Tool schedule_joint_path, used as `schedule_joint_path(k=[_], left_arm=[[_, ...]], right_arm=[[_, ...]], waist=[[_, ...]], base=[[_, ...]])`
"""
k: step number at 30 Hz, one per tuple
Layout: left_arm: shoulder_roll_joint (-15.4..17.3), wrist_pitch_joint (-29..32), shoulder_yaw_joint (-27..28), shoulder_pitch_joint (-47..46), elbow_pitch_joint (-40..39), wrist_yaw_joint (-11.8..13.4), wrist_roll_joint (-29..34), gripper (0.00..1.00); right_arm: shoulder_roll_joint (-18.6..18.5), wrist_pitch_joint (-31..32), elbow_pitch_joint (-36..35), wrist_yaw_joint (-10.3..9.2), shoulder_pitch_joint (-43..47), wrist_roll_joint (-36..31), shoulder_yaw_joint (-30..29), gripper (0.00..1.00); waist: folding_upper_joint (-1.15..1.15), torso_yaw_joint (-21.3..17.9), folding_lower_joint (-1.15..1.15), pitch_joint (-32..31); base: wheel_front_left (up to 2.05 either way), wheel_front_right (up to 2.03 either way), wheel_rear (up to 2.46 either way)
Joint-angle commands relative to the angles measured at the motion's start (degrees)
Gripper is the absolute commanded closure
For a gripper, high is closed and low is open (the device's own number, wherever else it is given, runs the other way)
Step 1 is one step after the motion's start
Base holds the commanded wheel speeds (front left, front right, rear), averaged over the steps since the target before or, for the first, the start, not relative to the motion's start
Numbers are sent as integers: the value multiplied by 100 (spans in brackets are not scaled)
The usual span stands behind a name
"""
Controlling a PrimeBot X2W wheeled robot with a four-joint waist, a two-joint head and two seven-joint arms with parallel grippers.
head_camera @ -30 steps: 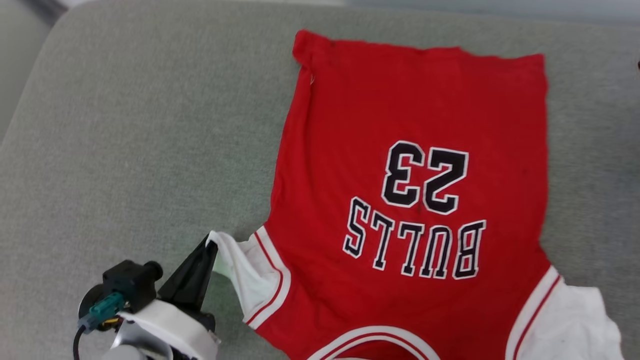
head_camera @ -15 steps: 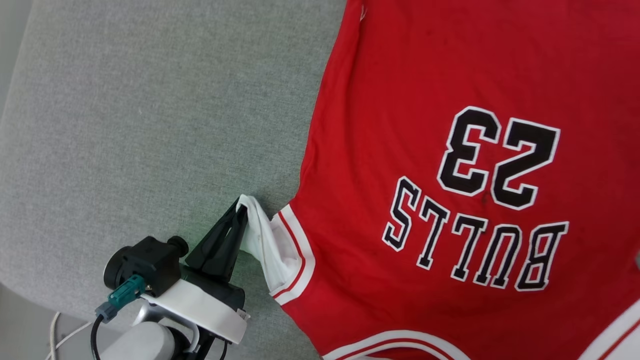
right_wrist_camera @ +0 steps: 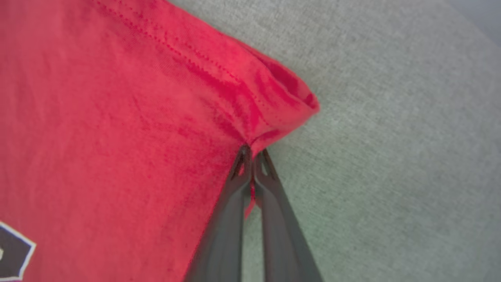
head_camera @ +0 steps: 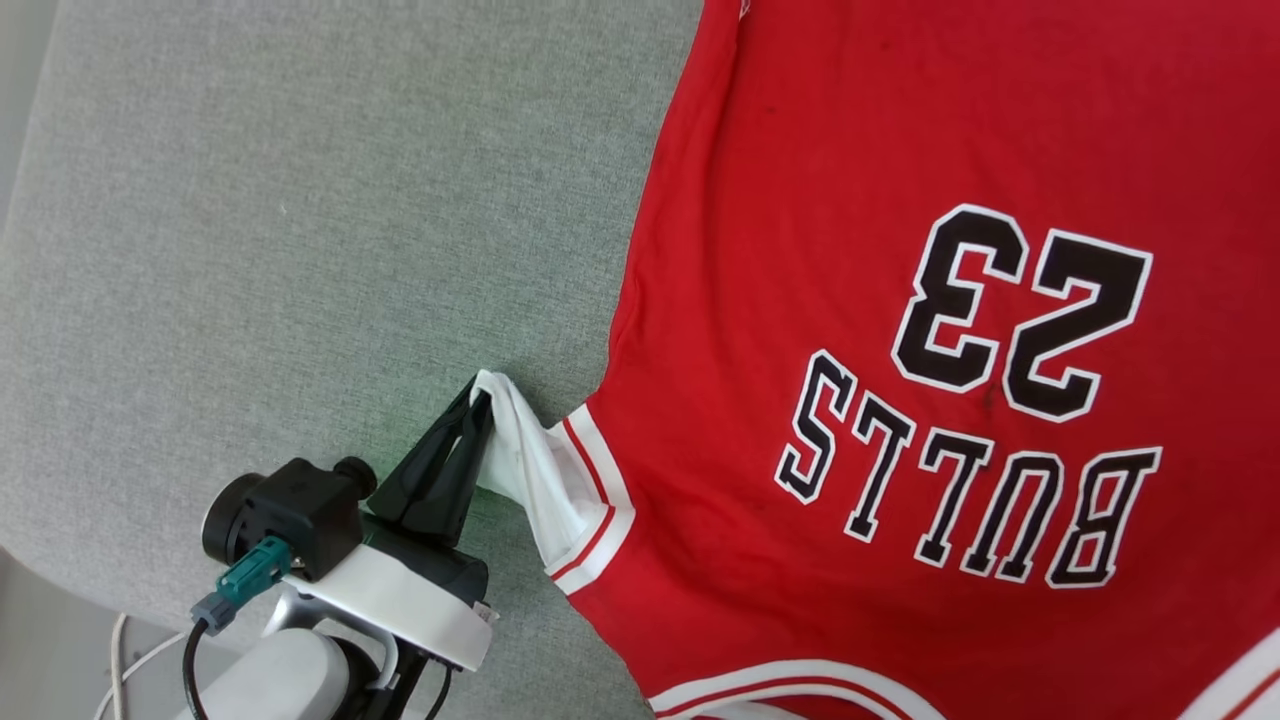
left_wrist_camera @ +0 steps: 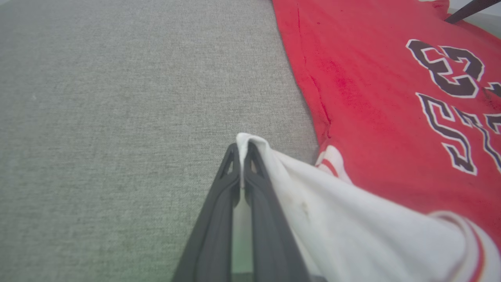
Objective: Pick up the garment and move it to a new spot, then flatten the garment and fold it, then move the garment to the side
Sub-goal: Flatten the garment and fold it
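Garment (head_camera: 850, 200) spread flat; left end effector (head_camera: 482, 397) pinching sleeve tip (head_camera: 525, 465), right end effector (right_wrist_camera: 252, 152) pinching hem corner (right_wrist_camera: 289, 98).

Field notes, remote station. I see one big upholstered cushion (head_camera: 300, 200): grey-green, coarse woven cloth, matte, unpatterned. Its near-left corner is rounded. Past that corner, at the lower left in the head view, is a strip of pale grey floor (head_camera: 40, 655) with a thin white cable (head_camera: 117, 640) crossing it. A paler strip runs beside the cushion's far-left edge, and I can't tell what it is. In the right wrist view, a blurred blue-grey area (right_wrist_camera: 483, 15) lies beyond the cushion's curved edge. The light is soft and even, with no hard shadows.
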Motion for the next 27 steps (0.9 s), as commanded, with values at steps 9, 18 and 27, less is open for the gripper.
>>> schedule_joint_path(k=[9, 18, 27], left_arm=[[3, -14, 168, 405, 206, 39, -133, 100], [215, -8, 318, 988, 301, 172, -349, 100], [417, -9, 473, 1536, 252, 354, -491, 100]], right_arm=[[-218, -571, -219, -3, 364, 521, 216, 100], [-1352, -906, -1548, -3, 2007, 1497, 695, 100], [-2219, -1526, -2223, -4, 4404, 2115, 710, 100]], waist=[[0, -264, -1, -937], [0, -707, -1, -1832], [0, -1088, -1, -2324]], base=[[0, 0, 0], [0, 0, 0], [0, 0, 0]])
